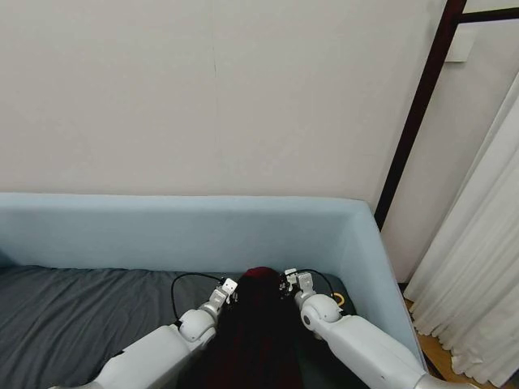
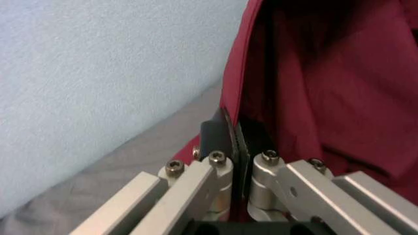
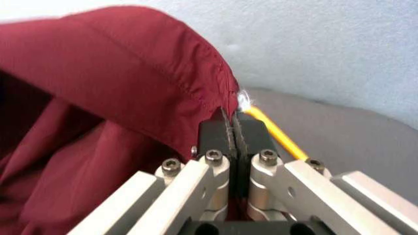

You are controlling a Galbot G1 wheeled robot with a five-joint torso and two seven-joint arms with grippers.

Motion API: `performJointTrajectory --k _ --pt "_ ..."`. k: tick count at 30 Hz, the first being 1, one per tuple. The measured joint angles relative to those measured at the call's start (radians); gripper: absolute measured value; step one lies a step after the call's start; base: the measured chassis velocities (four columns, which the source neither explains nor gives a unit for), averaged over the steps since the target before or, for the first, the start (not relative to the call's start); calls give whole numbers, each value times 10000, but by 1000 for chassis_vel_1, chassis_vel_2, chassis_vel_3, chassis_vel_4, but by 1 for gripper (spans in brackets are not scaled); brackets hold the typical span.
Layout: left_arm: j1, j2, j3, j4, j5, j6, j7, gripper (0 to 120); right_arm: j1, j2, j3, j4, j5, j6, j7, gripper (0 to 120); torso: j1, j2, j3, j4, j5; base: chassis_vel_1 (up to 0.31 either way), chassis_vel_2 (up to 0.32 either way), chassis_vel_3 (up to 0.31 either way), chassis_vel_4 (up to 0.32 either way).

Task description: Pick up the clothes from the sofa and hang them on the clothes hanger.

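Low in the centre of the head view, the dark red garment [image 1: 255, 336] hangs between both arms. The left gripper [image 2: 233, 131] and right gripper [image 3: 233, 128] are each clamped on a thin edge of it. I'd worry a hem slips free, or the cloth drags across the sofa [image 1: 162, 235] beyond.

Plain off-white wall [image 1: 203, 97], dark upright post [image 1: 413, 113], white curtain [image 1: 478, 275] — wooden floor [image 1: 438, 356] below, pale blue sofa [image 1: 178, 231]
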Motion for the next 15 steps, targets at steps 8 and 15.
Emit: performJointTrajectory --k 8,15 --pt "-785 -1843 216 2687 275 -327 214 0 865 611 -243 -1882 -333 463 -698 5 1 -1 0 6 2 0 0 0 0" --pt "-1644 -3406 469 5219 707 -961 824 0 1576 1562 103 -4129 -721 903 -1294 33 2 -1 1 3 3 0 0 0 0"
